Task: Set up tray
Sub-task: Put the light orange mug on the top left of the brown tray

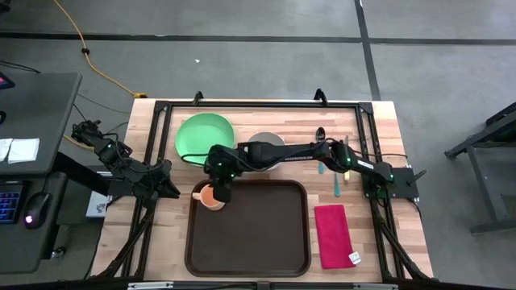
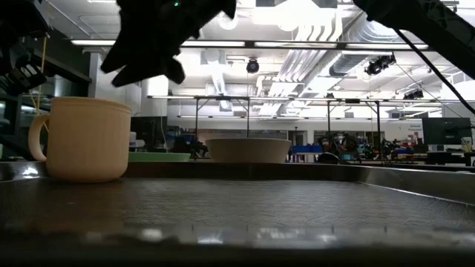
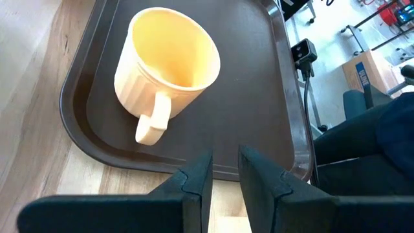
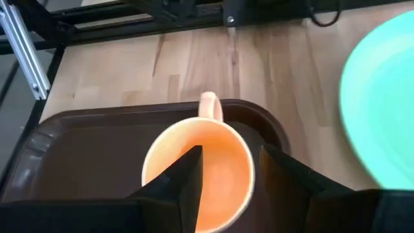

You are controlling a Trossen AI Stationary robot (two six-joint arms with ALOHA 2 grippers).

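Note:
The dark brown tray [image 1: 250,242] lies at the table's near middle. A cream cup [image 1: 208,196] stands upright on its base in the tray's far-left corner [image 4: 259,123], its handle [image 4: 210,103] pointing toward the table's left edge. My right gripper [image 4: 229,171] hovers open just above the cup, a finger on either side of the rim. The low view shows its fingers [image 2: 152,52] clear of the cup [image 2: 80,139]. My left gripper [image 3: 225,171] waits over the wood left of the tray, slightly open, pointing at the cup [image 3: 168,65].
A green plate [image 1: 205,135] and a grey bowl [image 1: 266,150] sit on the table beyond the tray. Cutlery [image 1: 337,181] lies near the far right. A red napkin [image 1: 332,234] lies right of the tray. Most of the tray floor [image 1: 258,234] is bare.

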